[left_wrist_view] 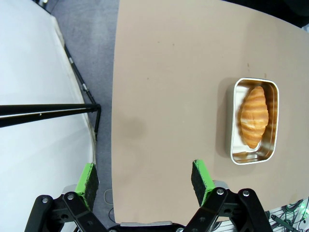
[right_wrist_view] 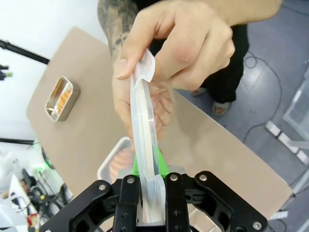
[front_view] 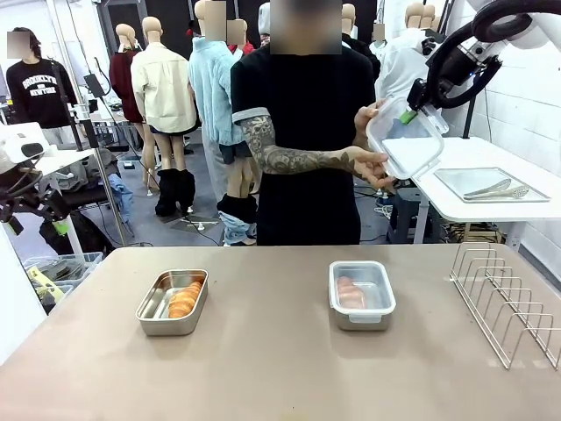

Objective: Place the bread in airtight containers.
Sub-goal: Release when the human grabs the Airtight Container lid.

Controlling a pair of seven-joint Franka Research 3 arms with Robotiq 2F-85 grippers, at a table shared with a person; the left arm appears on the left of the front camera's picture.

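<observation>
Front view: we see right gripper [front_view: 409, 114] clamped on clear lid [front_view: 405, 146], person's hands [front_view: 372, 167] holding it too; left gripper [left_wrist_view: 145, 180] wide, holding nothing.

— Counted on the bench [front_view: 280, 368]: two steel containers, an open container [front_view: 173, 302] at lower left and a lidded container [front_view: 361, 295] at lower centre. Two croissants, one croissant [front_view: 185, 298] in the open tin, the other croissant [front_view: 350, 292] under the fitted lid [front_view: 363, 286].

— And lids?

— Two clear lids in all, the loose lid [front_view: 405, 145] at upper right. One wire rack [front_view: 508, 298] at far right.

— Tools?

— Two: left tool [left_wrist_view: 145, 178], right tool [right_wrist_view: 149, 186].
</observation>
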